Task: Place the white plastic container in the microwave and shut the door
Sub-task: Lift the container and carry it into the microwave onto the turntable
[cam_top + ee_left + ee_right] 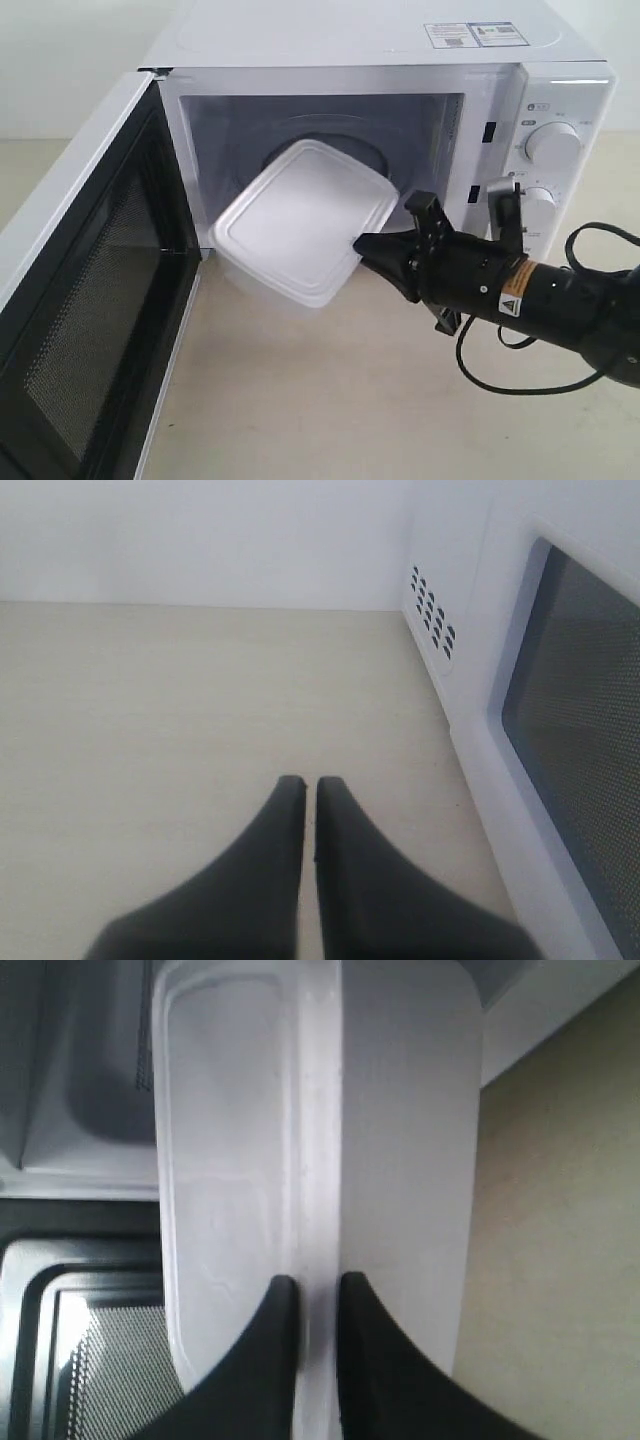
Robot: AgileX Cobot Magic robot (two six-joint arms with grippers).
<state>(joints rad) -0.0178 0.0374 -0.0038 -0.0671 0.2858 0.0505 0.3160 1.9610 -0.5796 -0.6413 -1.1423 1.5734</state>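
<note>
The task is roughly at its midpoint, judging by how things lie. The microwave [380, 45] stands at the far side of the surface [330, 400] with its door [80, 300] swung fully open to the left, its black inner face and mesh window turned toward the cavity. The white plastic container [300, 225] is tilted in front of the mouth of the cavity. Its far end is still outside, in front of the dark turntable [345, 145], and its near-left corner hangs out past the front sill, so it is not yet set down inside. The right hand [368, 245] reaches in from the right and pinches the lid rim at the container's near-right corner; the right wrist view shows its two dark fingers clamped on either side of that rim. The left hand [302, 785] has its fingers drawn almost together, grips nothing, and hovers over bare surface just beside the door's outer face. What is left: push the container in, level it onto the turntable, let go, draw the arm out, and swing the door closed, which the left hand looks well placed to do.
</note>
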